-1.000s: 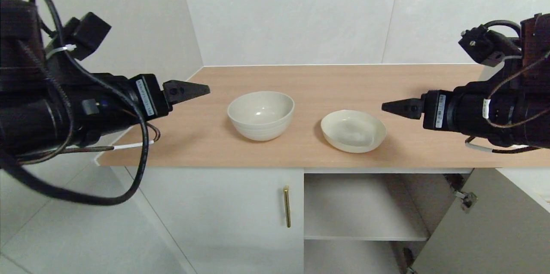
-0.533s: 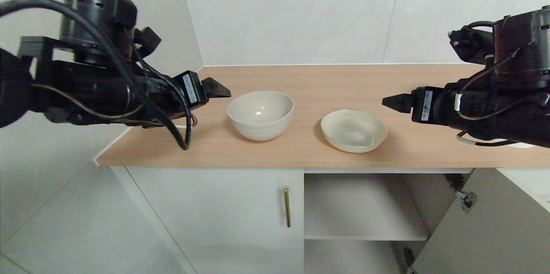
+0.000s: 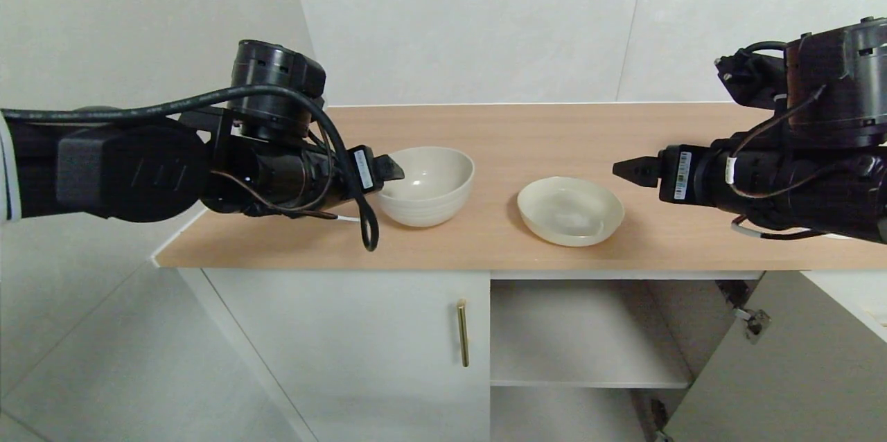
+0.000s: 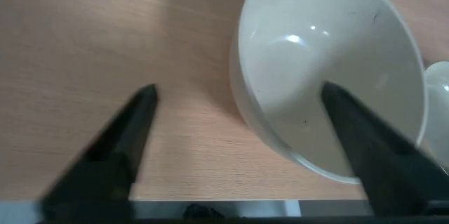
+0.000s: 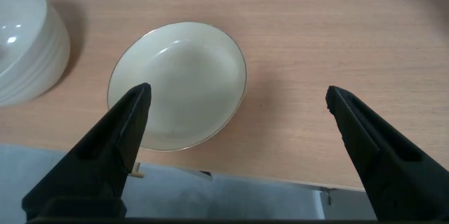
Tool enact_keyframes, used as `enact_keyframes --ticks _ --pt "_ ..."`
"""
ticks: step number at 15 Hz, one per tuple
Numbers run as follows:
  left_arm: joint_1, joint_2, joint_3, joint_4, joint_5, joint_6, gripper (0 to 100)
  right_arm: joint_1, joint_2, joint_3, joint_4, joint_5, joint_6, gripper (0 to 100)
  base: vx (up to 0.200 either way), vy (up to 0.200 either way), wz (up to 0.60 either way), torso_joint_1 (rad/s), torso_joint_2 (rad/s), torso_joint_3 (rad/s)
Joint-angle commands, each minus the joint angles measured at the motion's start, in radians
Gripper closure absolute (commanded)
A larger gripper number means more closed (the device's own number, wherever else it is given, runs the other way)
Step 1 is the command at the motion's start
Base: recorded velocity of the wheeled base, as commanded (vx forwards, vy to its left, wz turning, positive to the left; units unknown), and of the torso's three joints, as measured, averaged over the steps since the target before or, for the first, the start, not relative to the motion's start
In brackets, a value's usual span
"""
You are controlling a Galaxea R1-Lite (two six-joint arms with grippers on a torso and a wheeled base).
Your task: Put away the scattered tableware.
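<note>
The bowl (image 3: 421,184) is set upright on the counter (image 3: 527,130), toward the left end. The dish (image 3: 569,210) is placed just beside it on the right, and the 2 are kept apart by a strip of bare wood.

The left gripper (image 3: 393,168) is held level at the bowl's left rim. Its fingers (image 4: 133,126) are spread wide. In the left wrist view 1 is seen over the inside of the bowl and the other over the counter outside it, so the near wall is straddled. Whether the bowl is touched cannot be told.

The right gripper (image 3: 620,169) is held above the counter, just right of the dish and pointed toward it. Its fingers (image 5: 123,140) are also spread wide and nothing is held. In the right wrist view the dish is seen ahead of them, nearer 1 finger than the other.

Below the counter, a cabinet is seen. Its left door (image 3: 360,345) is shut and fitted with a brass handle (image 3: 462,333). Its right door (image 3: 776,373) is swung open, and a white shelf (image 3: 582,381) is exposed inside.
</note>
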Motion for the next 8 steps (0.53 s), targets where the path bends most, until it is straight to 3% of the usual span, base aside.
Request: enact_keyframes --ticks 1,7,8 --pt "-0.001 0.007 0.001 0.000 0.000 0.002 100 0.006 -0.001 0.002 -0.001 0.001 0.000 0 0.000 0.000 0.00 0.000 0.00 0.000" --pt "-0.004 -0.027 0.010 0.000 0.001 0.002 100 0.006 -0.001 0.002 0.001 0.001 -0.002 0 0.000 0.000 0.00 0.000 0.00 0.000" --pt "-0.020 -0.100 0.047 0.000 0.009 0.008 100 0.006 -0.001 0.002 0.001 0.002 -0.002 0 0.000 0.000 0.00 0.000 0.00 0.000"
